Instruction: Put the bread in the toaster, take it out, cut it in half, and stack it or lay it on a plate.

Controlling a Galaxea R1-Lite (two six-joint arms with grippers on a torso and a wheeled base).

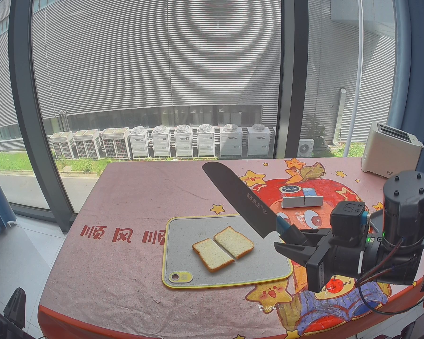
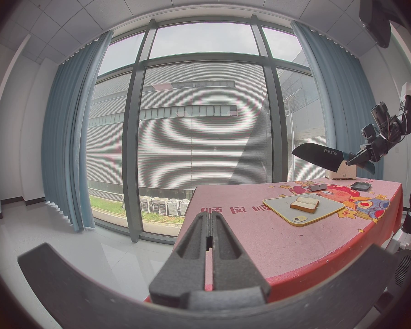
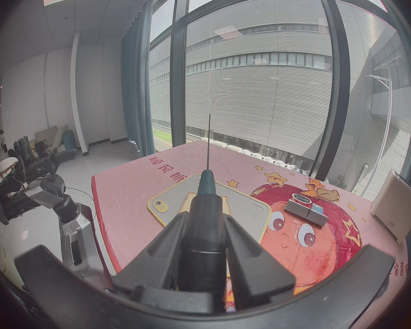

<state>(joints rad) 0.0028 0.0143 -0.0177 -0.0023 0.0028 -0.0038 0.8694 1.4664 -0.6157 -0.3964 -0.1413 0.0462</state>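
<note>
The right fingers [image 1: 294,252] are clamped on the knife [image 1: 240,196], its blade held high over the surface [image 1: 127,203]. That leaves the two bread halves [image 1: 223,248] free on the cutting board [image 1: 268,264], probably for plating. The left fingers [image 2: 192,257] are pressed together, off the surface's edge.

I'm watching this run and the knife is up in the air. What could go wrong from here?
1. The right gripper holds the knife by its handle, with the blade raised over the cutting board. If the grip slips, the blade could drop onto the board or the cloth.
2. The two bread halves lie touching, so lifting one may drag the other.
</note>
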